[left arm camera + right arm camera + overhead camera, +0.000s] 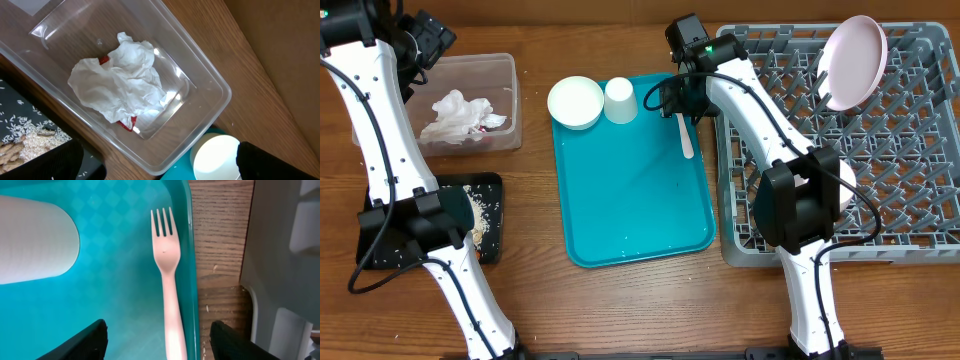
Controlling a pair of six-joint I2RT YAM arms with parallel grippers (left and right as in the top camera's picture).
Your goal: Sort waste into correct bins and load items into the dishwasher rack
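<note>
No readable writing anywhere; the red wrapper (127,124) is mostly buried, so any print on it can't be read.

Containers:
- Clear tub (512,100), far left of the tabletop (620,310): crumpled white napkins (125,85) on top of the wrapper, red showing only at two edges.
- Black tray (490,185), in front of the tub and partly under the left arm: loose rice (30,135) and a few nut-like scraps (10,150).
- Teal tray (630,200), centre: white bowl (575,102) and white cup (621,100) side by side at its far edge. A white plastic fork (167,280) lies flat along its right rim, tines pointing away from the camera on the right wrist.
- Grey rack (910,170), right: pink plate (853,60) stands tilted on edge between pegs at the far side. A white round edge (848,190) shows beside the right arm's joint, mostly hidden, can't tell what it is.

Pincers:
- Left pincer (157,167): fingers wide apart, holding nothing, over the tub with the bowl just below in view.
- Right pincer (159,335): fingers apart, straddling the fork's handle with a gap on both sides. Not touching the fork in this view; the handle end runs out of frame.
</note>
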